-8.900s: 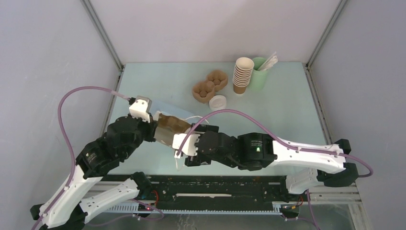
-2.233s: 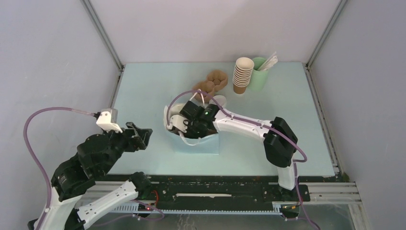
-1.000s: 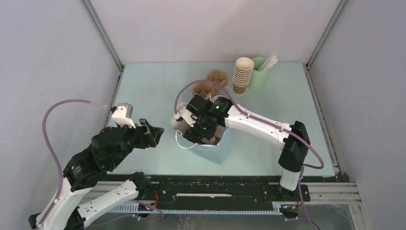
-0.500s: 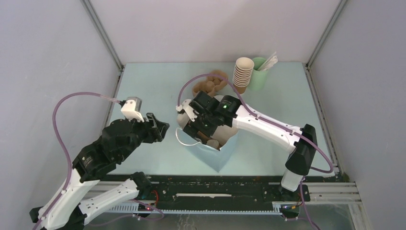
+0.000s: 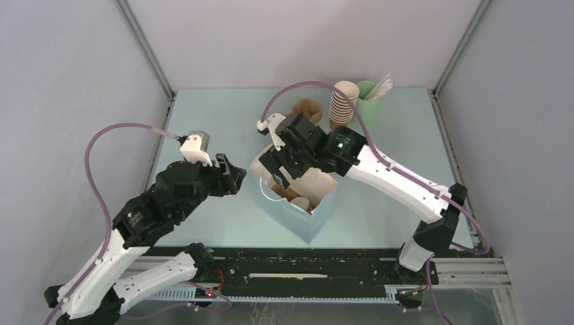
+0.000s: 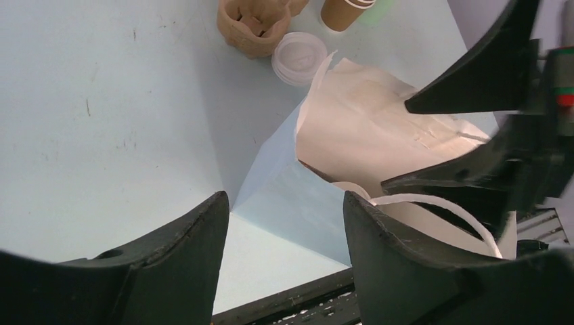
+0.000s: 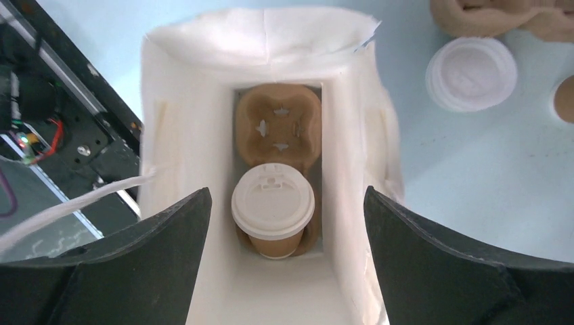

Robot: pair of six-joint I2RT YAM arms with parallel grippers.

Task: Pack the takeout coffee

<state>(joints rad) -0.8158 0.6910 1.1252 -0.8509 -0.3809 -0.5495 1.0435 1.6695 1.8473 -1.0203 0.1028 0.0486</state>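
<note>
The takeout coffee (image 7: 273,201), a brown cup under a white lid, stands in a brown cardboard carrier (image 7: 277,122) at the bottom of an upright paper bag (image 7: 169,135), blue outside and white inside. From above, the coffee (image 5: 300,202) just shows inside the bag (image 5: 318,210). My right gripper (image 7: 285,196) hangs open over the bag's mouth, well above the cup and holding nothing; from overhead it is seen as the right gripper (image 5: 279,162). My left gripper (image 5: 235,180) is open and empty, just left of the bag. In its wrist view the left gripper (image 6: 284,203) faces the bag's blue side (image 6: 291,189).
A stack of white lids (image 7: 471,73) lies on the table behind the bag, beside a spare brown carrier (image 5: 308,108). A tall stack of brown cups (image 5: 343,105) and a pale green cup of sticks (image 5: 367,101) stand at the back right. The bag's white handle (image 6: 440,203) loops near the left fingers.
My right gripper has risen out of the bag and drawn back toward the far side, empty. The left gripper has moved right, closer to the bag. The bag has turned slightly.
</note>
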